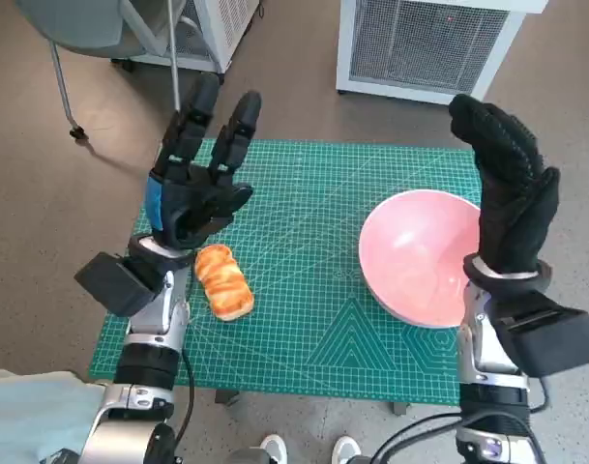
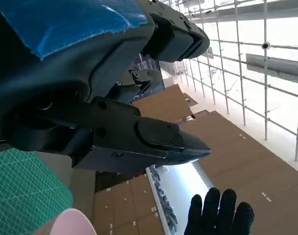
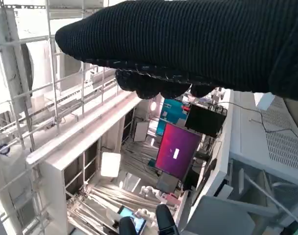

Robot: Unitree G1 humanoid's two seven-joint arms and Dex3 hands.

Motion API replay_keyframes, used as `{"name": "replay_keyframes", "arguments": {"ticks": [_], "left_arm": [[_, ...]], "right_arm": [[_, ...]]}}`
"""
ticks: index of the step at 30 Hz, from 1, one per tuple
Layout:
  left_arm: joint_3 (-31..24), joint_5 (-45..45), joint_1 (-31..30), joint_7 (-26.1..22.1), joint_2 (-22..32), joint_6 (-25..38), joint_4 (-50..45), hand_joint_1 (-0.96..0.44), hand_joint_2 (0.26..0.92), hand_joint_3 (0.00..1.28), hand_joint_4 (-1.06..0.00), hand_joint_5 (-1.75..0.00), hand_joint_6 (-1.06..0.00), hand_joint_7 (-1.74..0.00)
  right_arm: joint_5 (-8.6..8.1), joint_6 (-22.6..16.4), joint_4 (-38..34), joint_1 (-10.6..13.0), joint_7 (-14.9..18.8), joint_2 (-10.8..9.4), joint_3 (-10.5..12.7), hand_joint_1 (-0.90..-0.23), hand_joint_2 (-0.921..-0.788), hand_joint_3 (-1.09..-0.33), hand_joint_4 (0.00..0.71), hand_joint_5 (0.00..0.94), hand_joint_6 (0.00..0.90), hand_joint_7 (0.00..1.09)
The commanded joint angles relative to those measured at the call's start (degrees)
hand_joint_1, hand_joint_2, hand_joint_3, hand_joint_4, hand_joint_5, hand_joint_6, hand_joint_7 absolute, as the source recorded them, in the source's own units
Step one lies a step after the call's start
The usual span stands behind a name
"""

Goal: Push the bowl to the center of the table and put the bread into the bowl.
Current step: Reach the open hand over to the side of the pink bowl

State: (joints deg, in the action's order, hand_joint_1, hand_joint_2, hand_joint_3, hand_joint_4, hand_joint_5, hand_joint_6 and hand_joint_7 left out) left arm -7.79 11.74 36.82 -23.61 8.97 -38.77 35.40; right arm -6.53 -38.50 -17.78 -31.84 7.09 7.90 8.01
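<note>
- The left hand (image 1: 199, 179) is hovering raised above the left part of the table, its fingers (image 1: 238, 124) standing apart and pointing toward the far side, holding nothing.
- In the left wrist view the left hand's black fingers (image 2: 153, 139) are stretching out straight, with nothing between them.
- The right hand (image 1: 512, 188) is hovering upright at the right edge of the table, just beside the bowl's right rim, its gloved fingers lying straight and close side by side, gripping nothing.
- The right hand's glove is also showing in the left wrist view, fingertips (image 2: 218, 215) pointing up.
- The bowl (image 1: 420, 256), pink and empty, is sitting on the right part of the green cutting mat (image 1: 313, 242), about midway between the near and far edges.
- The bread (image 1: 223, 280), a golden braided loaf, is lying on the mat on the left side, near the left forearm and well apart from the bowl.
- White slatted cabinets (image 1: 425, 43) are standing on the floor beyond the far edge of the table.
- A chair leg (image 1: 62, 82) is showing on the floor at the far left.
- A person's white shoes (image 1: 309, 449) are showing just below the near edge of the table.
</note>
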Motion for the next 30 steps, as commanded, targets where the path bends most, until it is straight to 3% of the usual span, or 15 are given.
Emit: {"name": "replay_keyframes", "arguments": {"ticks": [1, 30], "left_arm": [[-0.16, 0.76, -0.7, -0.24, -0.19, 0.37, -0.3, -0.23, 0.921, 0.08, -0.29, 0.0, -0.35, 0.0], [-0.12, 0.94, -1.45, -0.3, -1.12, -0.33, -0.16, -0.22, 0.921, 0.08, -0.29, 0.0, -0.36, 0.0]], "right_arm": [[0.45, 0.96, 0.01, 1.45, -0.67, -0.4, 0.01, -0.524, -0.921, -0.797, 0.3, 0.006, -0.001, 0.66], [0.59, 0.64, -0.36, 2.28, 0.04, -0.02, -0.36, -0.522, -0.921, -0.798, 0.299, 0.004, -0.001, 0.67]]}}
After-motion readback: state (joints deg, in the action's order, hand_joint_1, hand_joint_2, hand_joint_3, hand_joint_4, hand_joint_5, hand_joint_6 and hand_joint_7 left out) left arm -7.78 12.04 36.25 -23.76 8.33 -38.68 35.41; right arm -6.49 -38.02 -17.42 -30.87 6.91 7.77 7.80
